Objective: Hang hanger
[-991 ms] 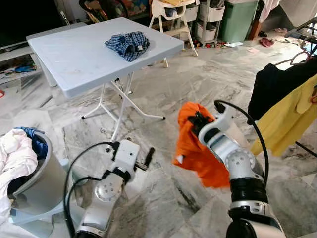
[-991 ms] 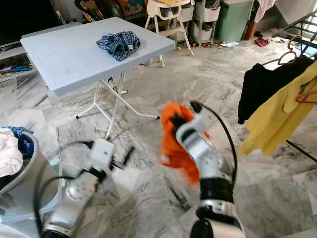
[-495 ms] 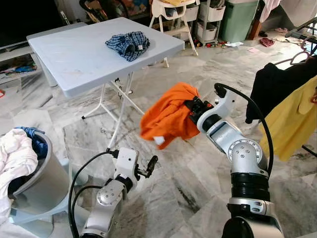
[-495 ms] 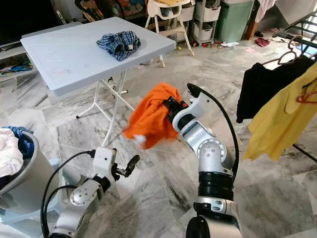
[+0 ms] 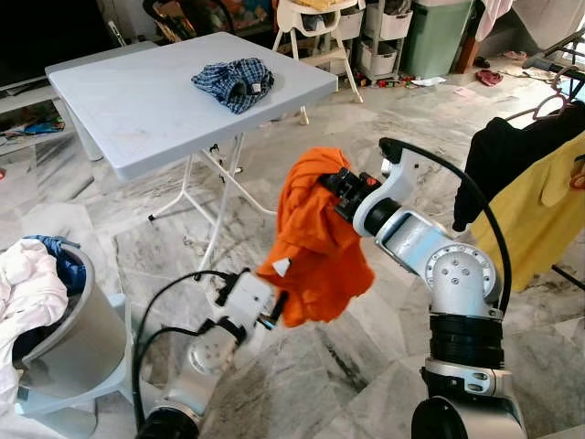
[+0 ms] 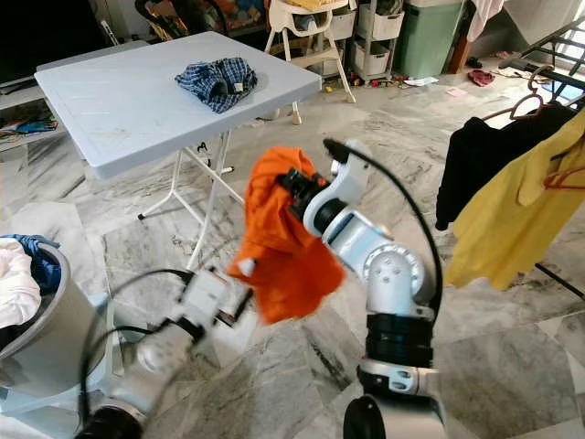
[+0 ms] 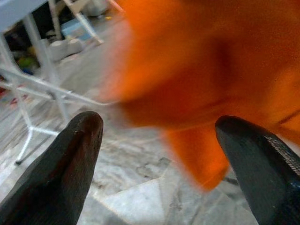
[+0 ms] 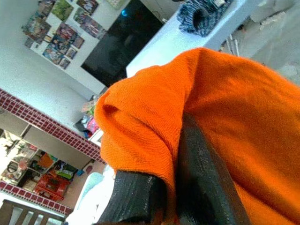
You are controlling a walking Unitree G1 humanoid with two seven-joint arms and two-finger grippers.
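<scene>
Nearest, the left tool hangs low with its fingers spread wide, just beside the hem of the orange garment. Above it, the right tool is clamped on that garment, holding it up over the marble floor. Beyond stands the folding worktop bearing a checked blue cloth.

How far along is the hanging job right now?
Early stage. The right gripper holds the orange garment up mid-air; the open left gripper is beside its lower edge. No hanger is in it yet. The black garment and yellow garment already hang.
</scene>
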